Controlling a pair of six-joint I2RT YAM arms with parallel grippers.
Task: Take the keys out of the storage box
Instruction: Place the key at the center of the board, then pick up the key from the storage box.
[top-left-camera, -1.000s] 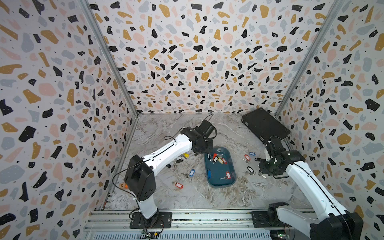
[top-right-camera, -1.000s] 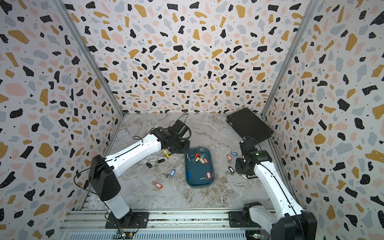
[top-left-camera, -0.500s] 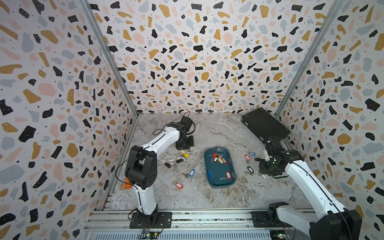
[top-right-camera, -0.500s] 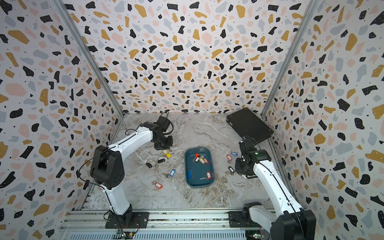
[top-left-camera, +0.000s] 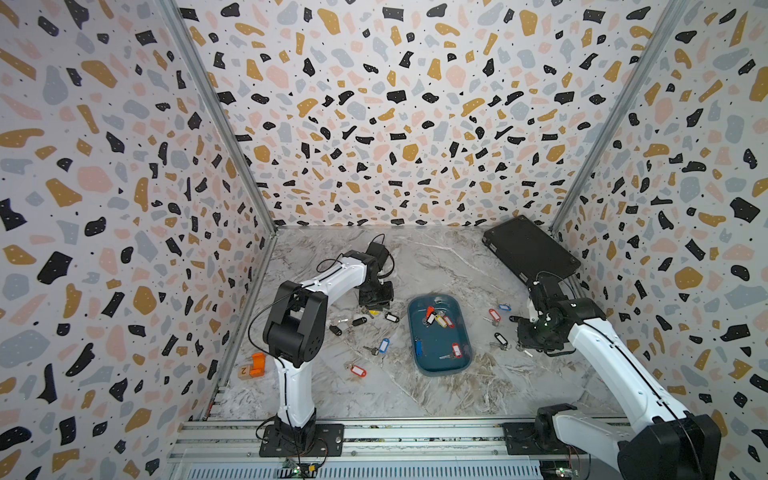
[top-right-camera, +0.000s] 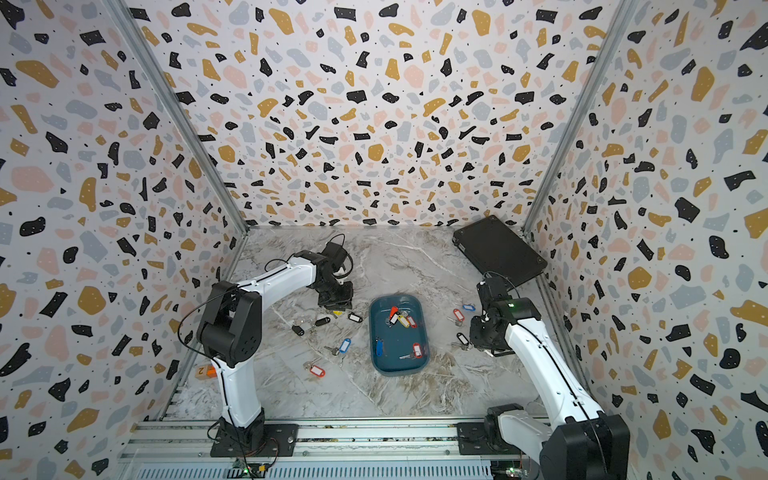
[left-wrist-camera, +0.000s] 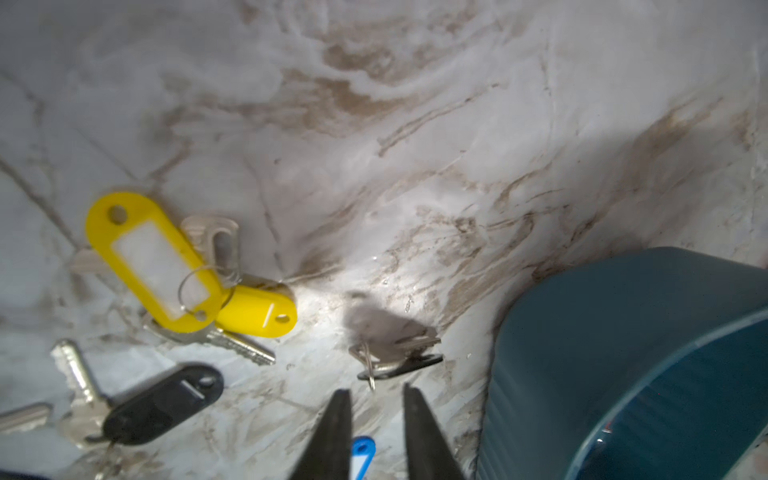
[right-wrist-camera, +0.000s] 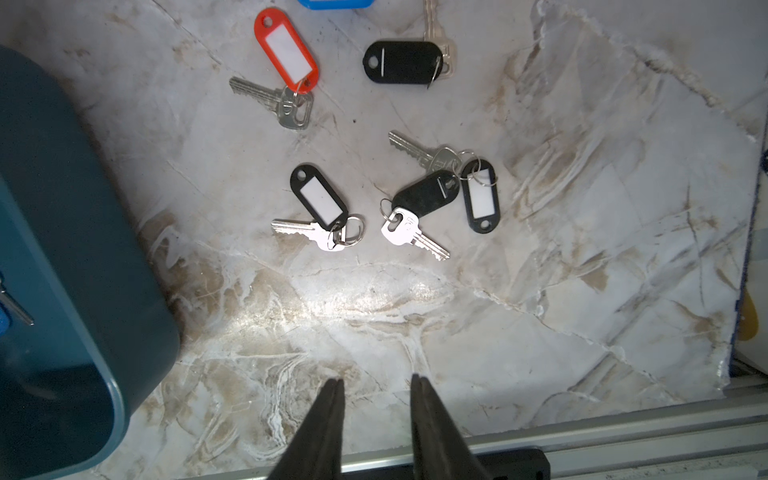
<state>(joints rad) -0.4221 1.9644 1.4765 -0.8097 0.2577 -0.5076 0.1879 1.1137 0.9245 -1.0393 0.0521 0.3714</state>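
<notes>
The teal storage box lies mid-table; its wall shows in both wrist views. In it lie several keys: a red, white and yellow cluster, a blue tag and a red tag. My left gripper hangs open just left of the box's far end, nothing between its fingers. A black-tagged key lies just past its tips. Right of the box my right gripper stands open and empty above bare table.
Loose keys lie left of the box: yellow tags, black, blue, red. More lie on its right: red, black. A black case fills the back right corner. An orange block sits by the left wall.
My left arm swung from the box's far end to the left and its gripper opened; a black-tagged key now lies on the table beside the box. The right arm has held still.
</notes>
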